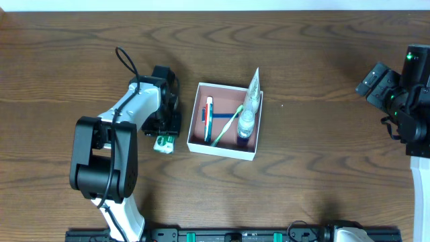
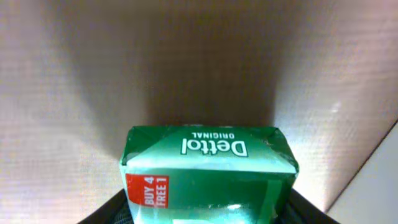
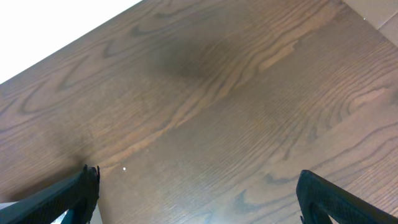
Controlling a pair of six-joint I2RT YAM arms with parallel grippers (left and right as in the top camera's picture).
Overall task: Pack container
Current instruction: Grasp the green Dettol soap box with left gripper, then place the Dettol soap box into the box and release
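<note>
The container sits at the middle of the worktop, a shallow square box with white outer walls and a pinkish-brown floor, turned slightly askew. It is already partly filled. A blue-and-red flat item lies along its left side and a green-and-white toothbrush slants across the middle. A small bottle lies at the right, and a pale tube leans up out of the far right corner. The barest floor is the far middle.

Just left of the box, and apart from it, the left gripper points down at the worktop. It seems clamped on a green-wrapped soap: in the left wrist view the bar fills the span between the dark fingers. The pale surface behind the bar is too blurred to name.

By my reading, the step in hand is bringing the soap in, with the grasp made and the carry not yet done. The next move calls for a lift high enough to clear the left wall and a short travel right. The bar then goes down on open floor without knocking the toothbrush or the leaning tube, which looks easy to topple.

The right gripper hangs well off at the right edge, fingers spread wide with only bare wood between them.
</note>
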